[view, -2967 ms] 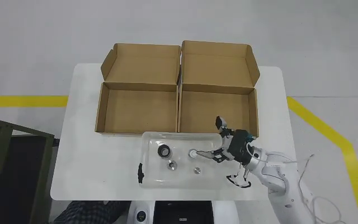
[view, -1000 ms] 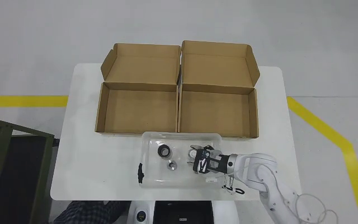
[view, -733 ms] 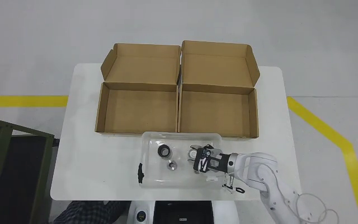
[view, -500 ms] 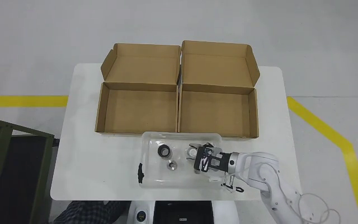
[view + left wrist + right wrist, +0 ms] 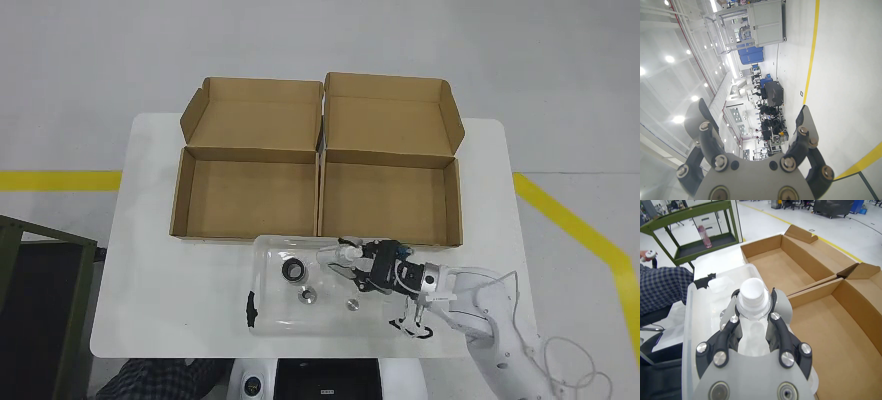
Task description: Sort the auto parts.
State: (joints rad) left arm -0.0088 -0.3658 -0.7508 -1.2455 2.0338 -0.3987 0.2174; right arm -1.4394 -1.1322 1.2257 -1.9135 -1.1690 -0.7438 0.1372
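White cap [image 5: 751, 298] clamped, seemingly above tray [image 5: 686, 317] rim.

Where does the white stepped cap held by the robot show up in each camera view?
Top view: white stepped cap over the clear tray's far side, in the right gripper's jaws.
Left wrist view: faces the hall floor, away from the table.
Right wrist view: clamped between the jaws, above the tray.
Shared landmark: the tray's black tape.

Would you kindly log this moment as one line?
right gripper: shut on white part, over clear tray | left gripper: open | cardboard boxes: empty | black ring, two metal pieces in tray
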